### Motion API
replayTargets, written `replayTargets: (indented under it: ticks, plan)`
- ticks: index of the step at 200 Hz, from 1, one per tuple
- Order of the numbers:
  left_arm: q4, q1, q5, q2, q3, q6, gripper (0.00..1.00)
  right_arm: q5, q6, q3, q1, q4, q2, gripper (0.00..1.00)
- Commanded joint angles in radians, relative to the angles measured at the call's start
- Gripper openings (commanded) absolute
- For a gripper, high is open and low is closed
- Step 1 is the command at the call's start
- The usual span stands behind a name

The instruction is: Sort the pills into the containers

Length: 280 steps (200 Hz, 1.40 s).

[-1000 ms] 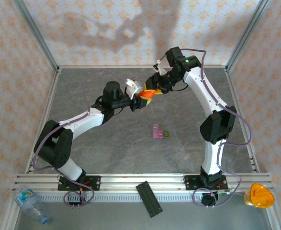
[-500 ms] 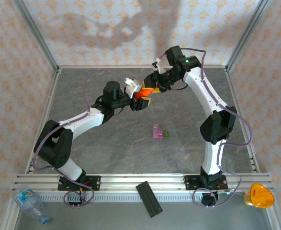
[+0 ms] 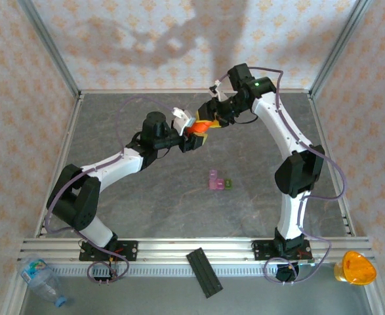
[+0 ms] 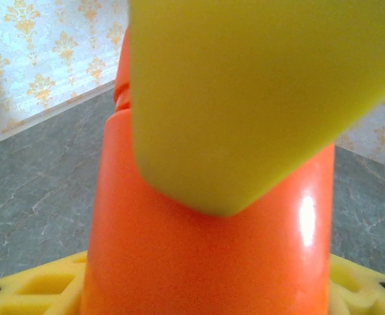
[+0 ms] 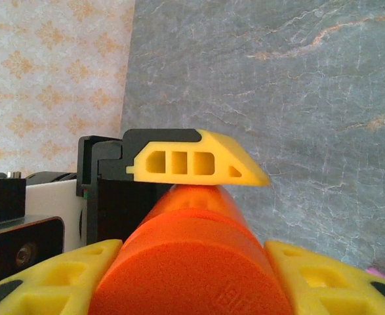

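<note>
Right end effector [image 5: 192, 292] clamps orange bottle [image 5: 191, 223]; left end effector [image 4: 208, 223] touching

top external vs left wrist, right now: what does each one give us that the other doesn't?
Top external adds: the left gripper and right gripper meeting mid-table, and the containers lying apart from them, nearer the bases. Left wrist adds: a close-up of a yellow finger overlapping the top of the orange bottle. Shared: that bottle, the grey table and the patterned wall.
</note>
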Motion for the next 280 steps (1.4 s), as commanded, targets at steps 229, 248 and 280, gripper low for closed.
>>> replayTargets:
  ticks: [229, 248, 280]
  plan:
    - [-0.052, 0.000, -0.025, 0.026, 0.070, -0.021, 0.00, 0.301, 0.447, -0.399, -0.099, 0.560, -0.362, 0.86]
    - [-0.055, -0.001, -0.016, 0.028, 0.073, -0.020, 0.00, 0.310, 0.451, -0.398, -0.073, 0.556, -0.354, 0.85]
    - [-0.073, 0.000, 0.005, 0.032, 0.085, -0.018, 0.00, 0.325, 0.461, -0.415, -0.050, 0.568, -0.354, 0.84]
